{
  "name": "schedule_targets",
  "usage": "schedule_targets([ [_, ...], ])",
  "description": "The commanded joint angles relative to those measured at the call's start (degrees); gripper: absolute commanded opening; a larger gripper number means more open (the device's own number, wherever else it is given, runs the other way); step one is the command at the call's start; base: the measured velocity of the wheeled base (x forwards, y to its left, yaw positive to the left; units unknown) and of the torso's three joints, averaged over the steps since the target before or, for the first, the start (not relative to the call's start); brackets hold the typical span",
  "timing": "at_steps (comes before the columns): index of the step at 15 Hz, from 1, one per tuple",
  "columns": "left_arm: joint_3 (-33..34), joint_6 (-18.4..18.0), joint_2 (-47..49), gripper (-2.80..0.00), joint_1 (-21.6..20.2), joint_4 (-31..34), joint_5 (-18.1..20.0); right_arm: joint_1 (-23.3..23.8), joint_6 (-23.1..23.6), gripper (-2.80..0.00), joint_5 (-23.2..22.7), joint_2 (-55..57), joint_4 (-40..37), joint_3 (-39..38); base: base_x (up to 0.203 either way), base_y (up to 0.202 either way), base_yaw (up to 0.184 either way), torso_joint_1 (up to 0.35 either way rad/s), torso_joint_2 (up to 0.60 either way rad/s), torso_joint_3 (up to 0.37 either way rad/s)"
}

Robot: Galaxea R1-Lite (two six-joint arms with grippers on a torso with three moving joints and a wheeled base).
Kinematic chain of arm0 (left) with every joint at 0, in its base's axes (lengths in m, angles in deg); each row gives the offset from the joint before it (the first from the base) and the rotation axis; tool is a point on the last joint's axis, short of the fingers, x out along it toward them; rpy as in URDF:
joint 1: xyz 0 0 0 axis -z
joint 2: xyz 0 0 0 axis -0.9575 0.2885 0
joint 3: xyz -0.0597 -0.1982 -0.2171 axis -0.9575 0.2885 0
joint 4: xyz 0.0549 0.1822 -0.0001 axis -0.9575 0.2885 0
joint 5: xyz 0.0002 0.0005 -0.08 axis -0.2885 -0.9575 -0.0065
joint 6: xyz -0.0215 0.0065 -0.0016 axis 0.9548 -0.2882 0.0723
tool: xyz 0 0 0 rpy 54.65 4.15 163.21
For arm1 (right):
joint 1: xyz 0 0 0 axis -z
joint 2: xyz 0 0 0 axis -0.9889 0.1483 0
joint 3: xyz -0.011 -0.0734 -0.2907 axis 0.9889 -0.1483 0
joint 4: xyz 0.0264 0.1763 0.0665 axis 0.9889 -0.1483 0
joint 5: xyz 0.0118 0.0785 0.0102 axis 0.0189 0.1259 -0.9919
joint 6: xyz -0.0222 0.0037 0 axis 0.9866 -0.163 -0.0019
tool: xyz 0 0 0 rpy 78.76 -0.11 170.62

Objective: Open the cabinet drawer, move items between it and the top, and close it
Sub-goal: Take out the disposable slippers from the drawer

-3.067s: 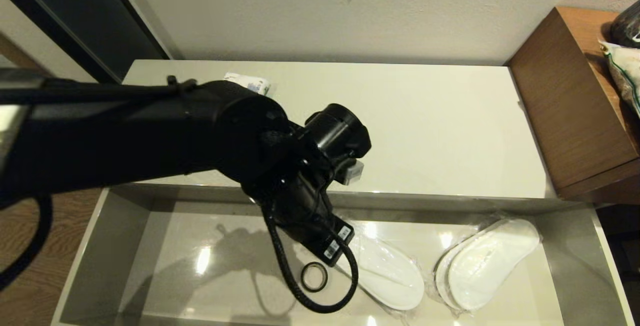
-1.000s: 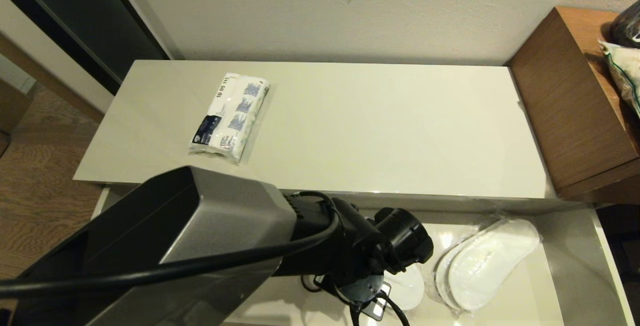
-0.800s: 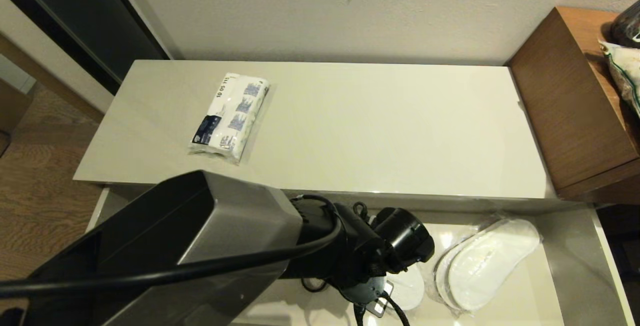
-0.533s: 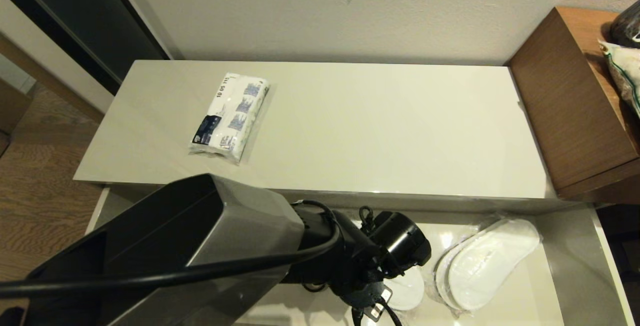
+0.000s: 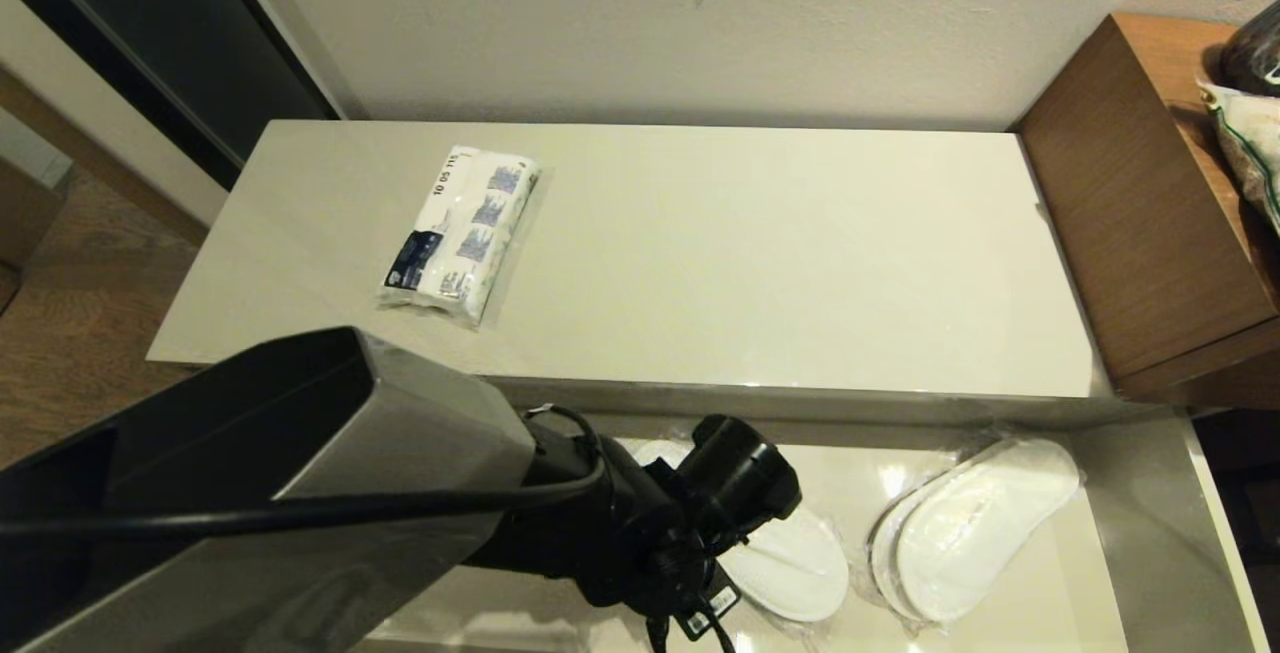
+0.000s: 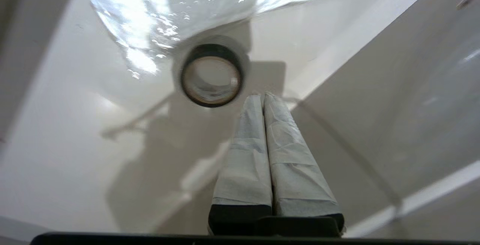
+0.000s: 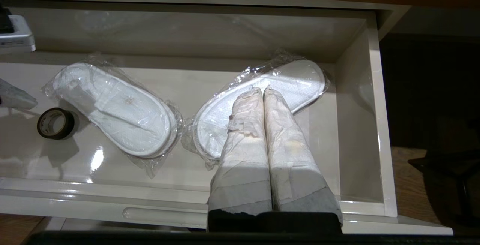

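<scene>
The cabinet drawer [image 5: 1215,533] stands pulled out below the top [image 5: 750,263]. On the top's left part lies the tissue packet [image 5: 460,233]. Two wrapped slipper pairs lie in the drawer, one in the middle [image 5: 790,563] and one at the right [image 5: 975,523]. My left arm [image 5: 640,523] reaches down into the drawer and hides its own gripper in the head view. The left gripper [image 6: 262,96] is shut and empty, its tips just short of the black ring [image 6: 211,75]. My right gripper [image 7: 263,90] is shut and empty, held back in front of the drawer, pointing toward the right slippers [image 7: 300,80].
A brown wooden unit [image 5: 1130,213] with bags [image 5: 1250,133] on it stands against the cabinet's right end. The drawer's front rim [image 7: 150,200] runs along the near side. The ring [image 7: 55,123] lies beside the middle slippers [image 7: 116,110]. Wood floor [image 5: 70,333] lies to the left.
My left arm came off the top and sank into the drawer, uncovering the tissue packet. In the last half second its wrist slid left, showing more of the middle slippers.
</scene>
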Motion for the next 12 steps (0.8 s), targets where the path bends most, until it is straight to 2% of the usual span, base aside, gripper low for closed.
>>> schedule_targets([
  [1,3.46,-5.84,-2.03,-2.80,-1.93,-2.88,0.89,-0.02,0.00,-2.80,0.00,0.07,0.06,-0.01,0.000,0.000,0.000,0.000,0.00,0.000],
  [3,3.14,-14.01,-1.74,-2.80,-4.32,-4.82,4.28,-0.02,0.00,-2.80,0.00,0.07,-0.03,-0.01,0.000,0.000,0.000,0.000,0.00,0.000],
  [5,0.11,-22.44,-0.41,-2.80,-6.08,-5.01,9.80,-0.02,0.00,-2.80,0.00,0.07,0.05,-0.01,0.000,0.000,0.000,0.000,0.00,0.000],
  [9,-12.10,-29.09,4.64,-2.80,-6.52,-3.62,12.38,-0.02,0.06,-2.80,0.00,0.07,0.06,-0.01,0.000,0.000,0.000,0.000,0.00,0.000],
  [12,-20.72,-33.90,8.22,-2.80,-6.51,2.52,13.83,-0.02,0.00,-2.80,0.00,0.07,0.06,-0.01,0.000,0.000,0.000,0.000,0.00,0.000],
])
